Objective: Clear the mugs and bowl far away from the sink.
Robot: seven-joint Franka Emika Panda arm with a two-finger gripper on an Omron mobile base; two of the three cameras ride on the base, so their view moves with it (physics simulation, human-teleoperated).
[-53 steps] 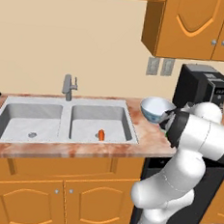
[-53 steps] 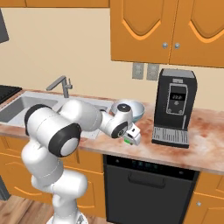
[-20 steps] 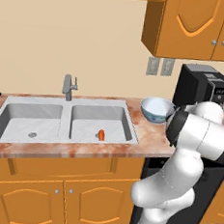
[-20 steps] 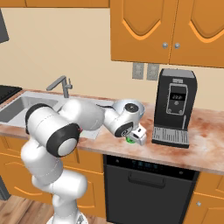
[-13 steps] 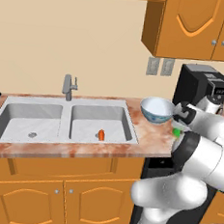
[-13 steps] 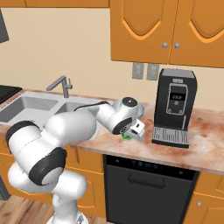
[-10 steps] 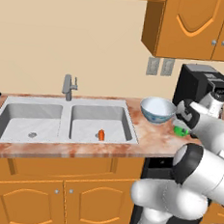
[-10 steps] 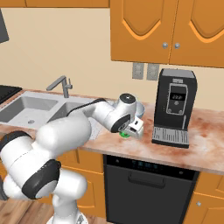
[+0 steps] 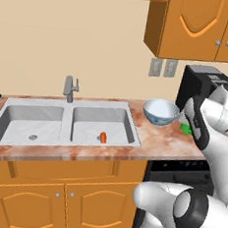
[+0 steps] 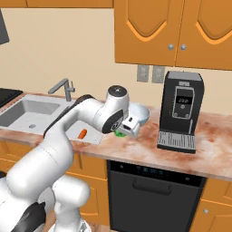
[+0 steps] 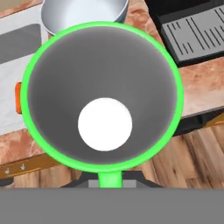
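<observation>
1. The gripper [image 10: 128, 128] is closed almost fully on the green mug [image 11: 102, 95], pinching its handle; in the hand view the mug's open mouth faces the camera, green rim round a pale inside.
2. In the right base view a sliver of green [image 10: 120, 133] shows under the hand, above the counter [image 10: 149, 154] just right of the sink [image 10: 27, 113]; whether the mug touches the counter I cannot tell.
3. In the left base view the mug [image 9: 185, 129] peeks out beside the arm, right of the bowl [image 9: 160, 112] and in front of the coffee machine [image 9: 198, 84].
4. The bowl stands upright on the counter between the sink's right basin and the coffee machine, close behind the hand.
5. A small orange-and-dark object, apparently a carrot [image 9: 103, 136], lies in the right basin, near its front.
6. The faucet [image 9: 69, 88] rises behind the divide between the two basins.
</observation>
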